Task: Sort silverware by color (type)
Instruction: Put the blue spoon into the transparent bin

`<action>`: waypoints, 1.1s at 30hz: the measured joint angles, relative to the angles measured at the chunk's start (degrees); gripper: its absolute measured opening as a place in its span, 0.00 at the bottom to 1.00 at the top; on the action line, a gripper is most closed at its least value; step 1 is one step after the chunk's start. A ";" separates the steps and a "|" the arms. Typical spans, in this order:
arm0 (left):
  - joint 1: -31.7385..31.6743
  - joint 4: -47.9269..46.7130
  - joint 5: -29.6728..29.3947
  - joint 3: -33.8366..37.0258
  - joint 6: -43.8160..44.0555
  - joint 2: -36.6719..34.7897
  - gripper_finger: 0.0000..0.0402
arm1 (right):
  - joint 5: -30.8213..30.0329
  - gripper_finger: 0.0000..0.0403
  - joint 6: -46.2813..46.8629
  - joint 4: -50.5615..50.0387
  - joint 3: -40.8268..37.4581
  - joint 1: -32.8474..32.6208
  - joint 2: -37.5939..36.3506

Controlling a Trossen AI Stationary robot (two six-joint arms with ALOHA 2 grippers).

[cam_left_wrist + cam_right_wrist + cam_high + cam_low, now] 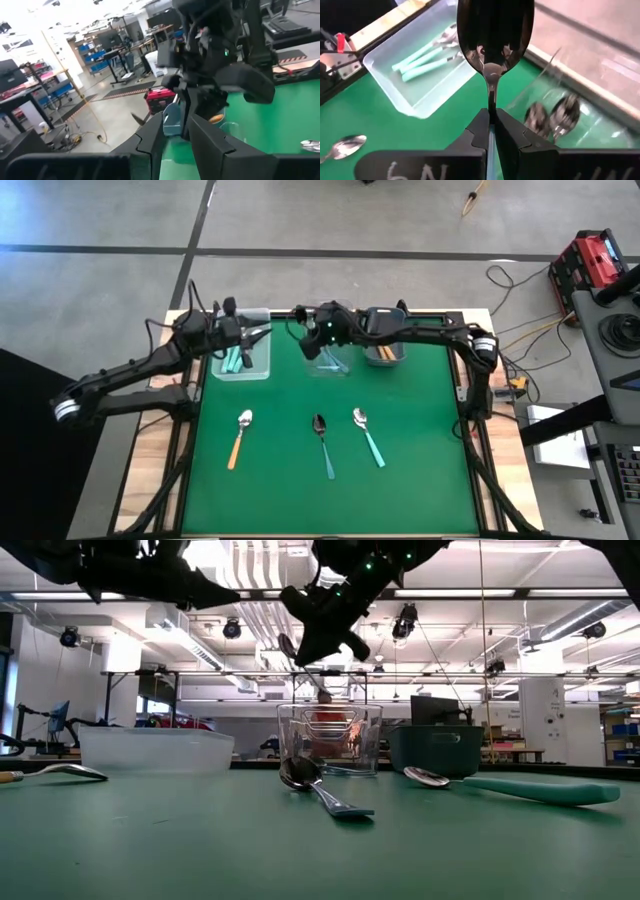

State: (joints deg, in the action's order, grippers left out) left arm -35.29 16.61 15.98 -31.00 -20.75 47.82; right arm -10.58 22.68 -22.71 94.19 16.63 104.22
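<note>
The only writing shows in the right wrist view: white handwritten marks on the dark right gripper (491,127) body, reading roughly like "6N". More strokes sit alongside, too cropped to read.

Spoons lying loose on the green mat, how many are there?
3: an orange-handled spoon on the left, a dark blue-handled spoon in the middle, a mint-handled spoon on the right. More sit in the bins.
</note>
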 joint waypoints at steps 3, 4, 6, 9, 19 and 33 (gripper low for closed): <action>-0.81 0.38 -0.02 0.00 -0.03 0.93 0.19 | 0.07 0.02 -2.08 0.55 0.86 1.06 0.04; -1.02 0.36 -0.04 0.00 -0.03 1.16 0.19 | 0.05 0.02 -2.80 0.56 1.09 1.30 0.04; -1.28 0.36 -0.30 0.00 -0.01 1.34 0.19 | 0.05 0.02 -3.22 0.75 1.29 1.69 0.04; -1.36 0.52 -0.40 0.00 0.07 1.21 0.19 | 0.05 0.02 -3.32 0.71 1.31 2.17 0.08; -1.44 0.93 -0.55 -0.02 0.08 0.86 0.19 | -3.93 0.02 -4.02 -0.18 1.21 2.39 1.28; -2.25 -0.51 -3.67 -0.02 -1.25 0.99 0.19 | -7.53 0.02 -3.11 -2.31 1.14 3.60 5.59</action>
State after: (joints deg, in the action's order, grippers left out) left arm -37.54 16.10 12.32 -31.03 -22.00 48.82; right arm -18.11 19.57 -25.01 95.33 20.22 109.82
